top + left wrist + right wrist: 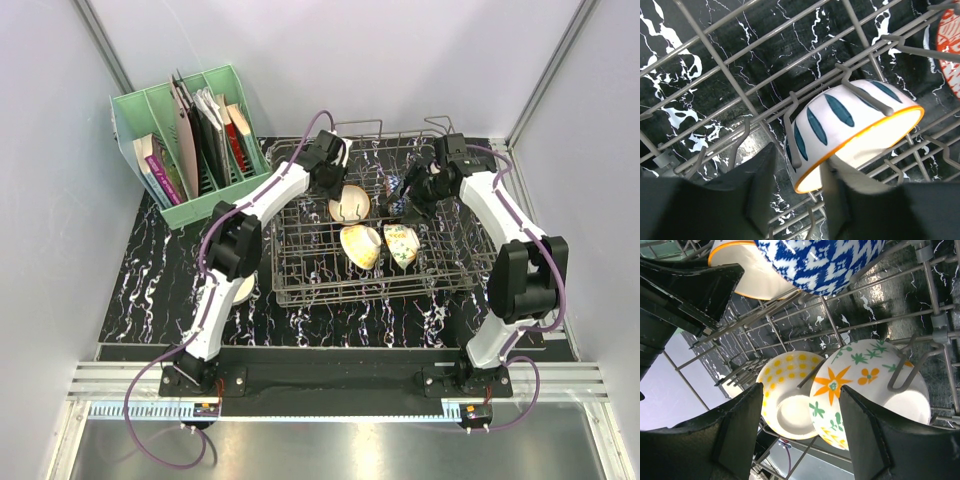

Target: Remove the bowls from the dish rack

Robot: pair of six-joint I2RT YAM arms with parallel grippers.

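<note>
Top external view, from 9 o'clock across: dark-striped, orange-rimmed white ceramic bowl [349, 205] tilted on tines just 10 o'clock of centre in the large grey wire dish rack [330, 291], left gripper [797, 165] slightly open astride its rim. Close gently on that wall, then lift up off the tines before pulling away, to avoid a snag. Park the right gripper [801, 390], gaping and empty over the yellow-dotted round bowl [790, 405] and the floral cream bowl [860, 365] toward 5 o'clock, clear of that path.

A green file holder [214, 206] apparently holds books [214, 124]

glossy ceramic bowls [867, 385], grey wire dish rack [300, 262]
</note>
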